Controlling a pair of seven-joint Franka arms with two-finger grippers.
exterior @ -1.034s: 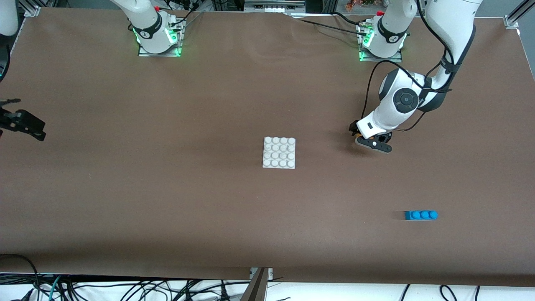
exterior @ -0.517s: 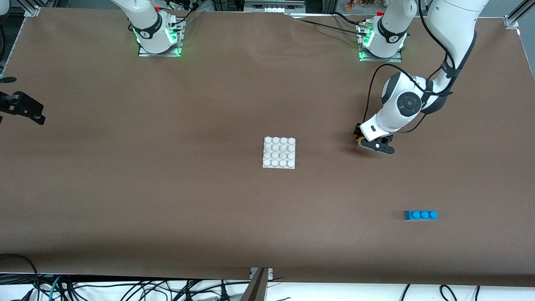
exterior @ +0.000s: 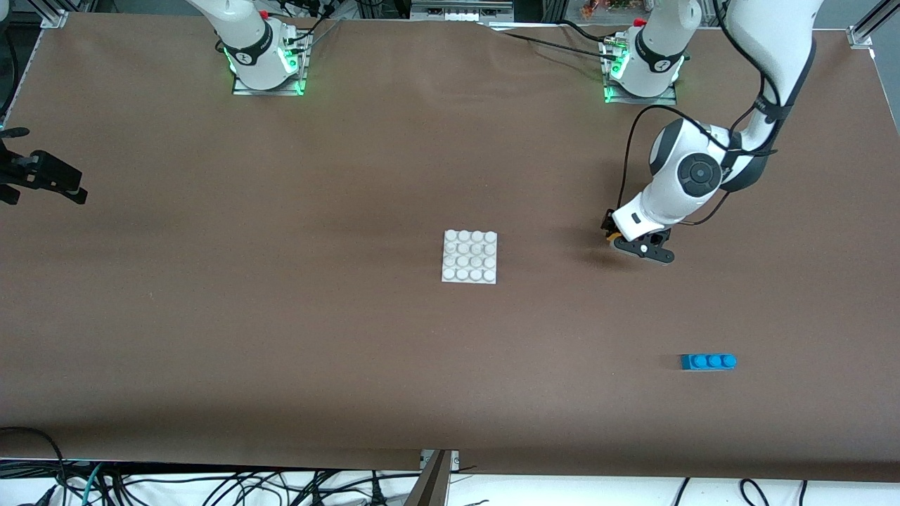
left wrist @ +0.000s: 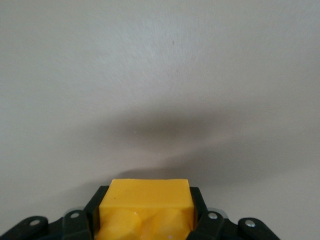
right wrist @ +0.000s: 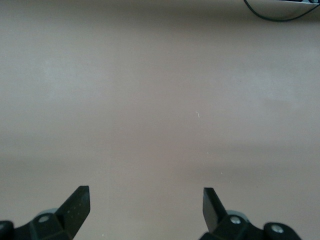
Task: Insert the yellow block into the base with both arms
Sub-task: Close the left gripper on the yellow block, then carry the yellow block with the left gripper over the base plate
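left hand (exterior: 619,239) clamps yellow block (left wrist: 145,206); right hand (right wrist: 145,206) spread, table's end.

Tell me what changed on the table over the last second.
The left pincer closed on the yellow block and shifted slightly toward the left arm's end of the table, away from the base. The right pincer, open over the right arm's end of the table, drifted a little. The base and the blue brick stayed put.
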